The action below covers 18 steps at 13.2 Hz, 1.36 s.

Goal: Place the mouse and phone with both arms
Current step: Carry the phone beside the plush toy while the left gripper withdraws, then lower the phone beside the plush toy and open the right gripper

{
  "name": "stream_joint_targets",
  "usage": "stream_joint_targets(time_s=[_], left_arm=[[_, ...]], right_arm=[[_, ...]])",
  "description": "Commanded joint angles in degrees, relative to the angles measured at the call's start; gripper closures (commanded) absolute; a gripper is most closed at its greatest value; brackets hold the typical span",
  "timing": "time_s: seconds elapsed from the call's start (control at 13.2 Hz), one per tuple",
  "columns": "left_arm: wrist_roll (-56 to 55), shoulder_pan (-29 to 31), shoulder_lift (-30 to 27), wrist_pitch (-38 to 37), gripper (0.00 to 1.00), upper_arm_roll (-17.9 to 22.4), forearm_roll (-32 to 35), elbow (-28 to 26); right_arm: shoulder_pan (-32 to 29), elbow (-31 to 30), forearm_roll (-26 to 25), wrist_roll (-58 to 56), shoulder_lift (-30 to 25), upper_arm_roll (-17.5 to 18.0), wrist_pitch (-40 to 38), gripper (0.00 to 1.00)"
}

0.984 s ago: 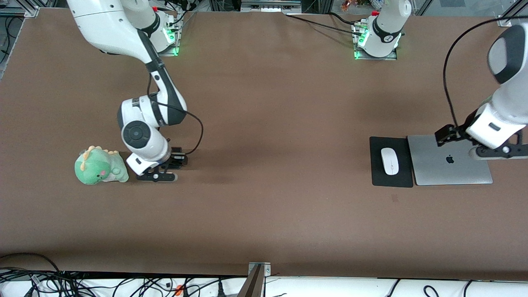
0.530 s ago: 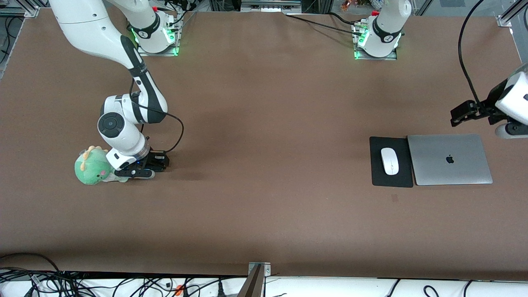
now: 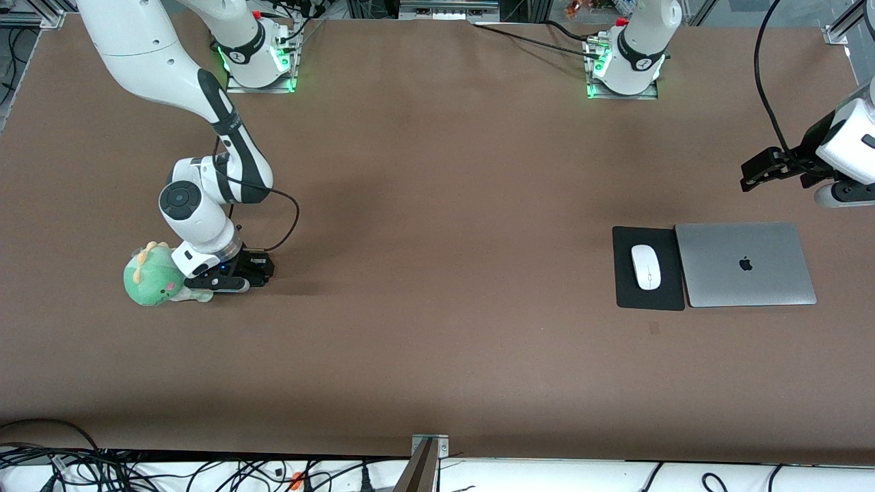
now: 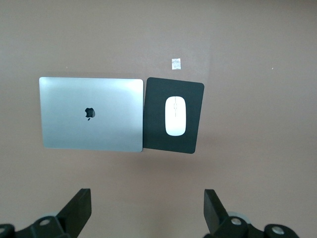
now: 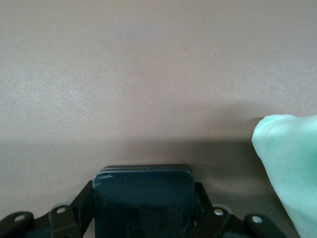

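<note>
The white mouse [image 3: 646, 266] lies on a black mouse pad [image 3: 649, 297] toward the left arm's end of the table; it also shows in the left wrist view [image 4: 175, 116]. My left gripper [image 3: 844, 195] is open and empty [image 4: 146, 208], up in the air over bare table beside the laptop. My right gripper [image 3: 222, 281] is low over the table right beside a green plush dinosaur [image 3: 154, 277]. It is shut on the black phone [image 5: 143, 198], which shows only in the right wrist view.
A closed silver laptop [image 3: 745, 264] lies beside the mouse pad, also in the left wrist view [image 4: 91, 114]. The plush's green side shows in the right wrist view [image 5: 290, 163]. A small pale mark [image 4: 175, 63] is on the brown table near the pad.
My right arm has carried the phone toward the plush and now sits against it. My left arm has risen off the laptop and drawn back toward the bases.
</note>
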Motion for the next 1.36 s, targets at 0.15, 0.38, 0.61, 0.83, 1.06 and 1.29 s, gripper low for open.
stream_joint_targets(time_s=[0.15, 0.38, 0.61, 0.83, 1.06, 1.29], left_arm=[[0.93, 1.30, -1.72, 1.32, 0.00, -0.31, -1.70, -1.16], [1.01, 1.12, -1.64, 1.41, 0.00, -0.31, -2.58, -1.07], [1.28, 1.12, -1.20, 1.32, 0.00, -0.31, -2.84, -0.19], [2.07, 1.83, -0.32, 0.26, 0.00, -0.04, -4.32, 1.30], [2.33, 1.83, 0.12, 0.26, 0.00, -0.22, -4.07, 2.00], [1.72, 1.65, 0.65, 0.17, 0.00, -0.31, -3.98, 2.27]], right_arm=[[-1.16, 1.06, 0.69, -1.36, -0.49, 1.25, -0.08, 0.00], [-1.08, 5.79, 3.05, -1.36, -1.54, 1.34, -9.11, 0.00], [-1.08, 9.49, 5.34, -1.53, -5.31, 1.34, -18.52, 0.00], [-0.99, 12.13, 7.72, -1.71, -10.58, 1.34, -27.75, 0.00], [-1.08, 13.10, 7.72, -1.71, -16.12, 0.73, -35.05, 0.00], [-1.08, 16.69, 7.64, -2.14, -21.92, -1.46, -46.36, 0.00]])
